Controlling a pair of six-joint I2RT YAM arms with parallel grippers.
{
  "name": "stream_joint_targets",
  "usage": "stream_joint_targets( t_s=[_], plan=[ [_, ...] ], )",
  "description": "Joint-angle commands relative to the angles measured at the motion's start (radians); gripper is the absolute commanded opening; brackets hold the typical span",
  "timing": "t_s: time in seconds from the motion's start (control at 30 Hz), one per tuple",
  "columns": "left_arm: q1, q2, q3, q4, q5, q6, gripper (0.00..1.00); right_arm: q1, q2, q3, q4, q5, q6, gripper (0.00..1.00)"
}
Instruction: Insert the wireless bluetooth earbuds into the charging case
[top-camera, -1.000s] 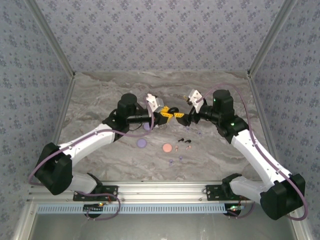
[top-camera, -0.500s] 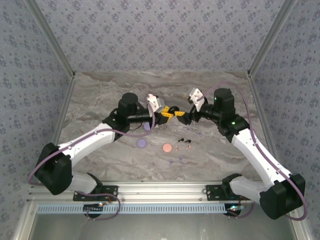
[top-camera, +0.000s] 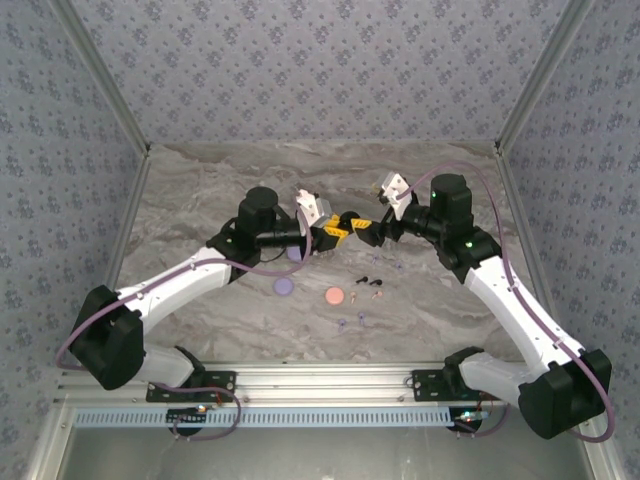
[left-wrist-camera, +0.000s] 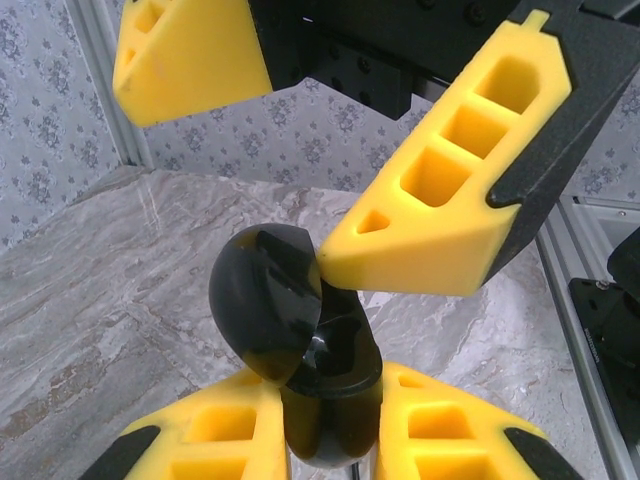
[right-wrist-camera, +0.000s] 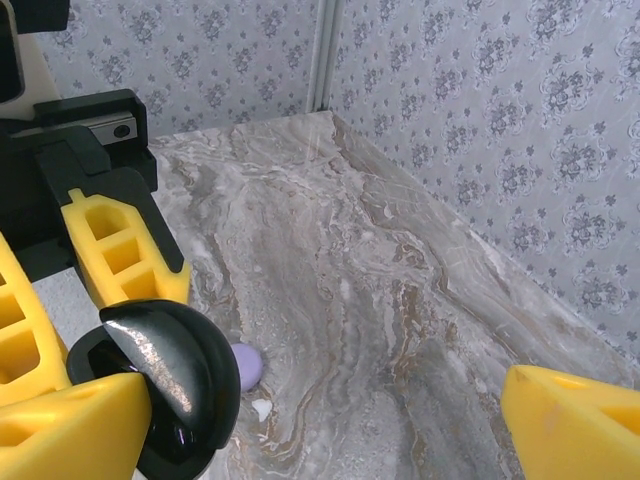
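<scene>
Found the left hand (top-camera: 333, 228) clamped hard on the black charging case (left-wrist-camera: 335, 370), held up off the desk (top-camera: 200, 200) with the lid (left-wrist-camera: 262, 300) swung open. Cannot tell which way the wells face.

Found the right hand (top-camera: 365, 232) spread wide and gripping nothing. Noted one of its fingers (left-wrist-camera: 420, 255) touching the case just at the seam between lid and body, the other well clear above the left hand.

Located the wireless bluetooth earbuds (top-camera: 369, 279) loose on the desk, below both hands and on their base-ward side; none seen in the case. Spotted pink and lilac bits near them, too small to sort. Spotted a lilac round piece (right-wrist-camera: 246, 366) on the desk beneath the left hand.

Risks, as judged:
- Pressing at the seam could twist the glossy case in the left hand's grip or pop it free, dropping it among the earbuds and scattering them.
- Pushing on the lid rather than the body could snap it shut or strain the hinge.
- Working both hands this close invites a finger-to-finger knock and a lost hold.
- Pinching such tiny stemmed pieces with broad fingers could flick them away.

Checked for writing: no brand, label or lettering readable on case, hands or desk.
</scene>
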Motion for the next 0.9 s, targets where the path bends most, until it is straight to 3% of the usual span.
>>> stream_joint_targets(
  t_s=[0.0, 0.27, 0.57, 0.77, 0.87],
  plan=[
    [-0.008, 0.003, -0.01, 0.015, -0.009, 0.013, 0.0, -0.01, -0.026, 0.033, -0.041, -0.018, -0.015, 0.93],
    [-0.008, -0.022, -0.068, 0.102, -0.089, -0.012, 0.0, -0.065, -0.18, -0.023, -0.13, 0.002, 0.021, 0.95],
    [-0.007, -0.06, -0.113, 0.159, -0.135, -0.021, 0.0, -0.156, -0.18, 0.003, -0.447, 0.173, 0.404, 0.9],
    [-0.009, -0.072, -0.125, 0.175, -0.135, -0.034, 0.0, -0.147, -0.154, -0.101, -0.428, 0.116, 0.627, 0.84],
    [-0.008, -0.075, -0.125, 0.175, -0.128, -0.033, 0.0, -0.133, -0.155, -0.133, -0.406, 0.101, 0.639, 0.84]
  ],
)
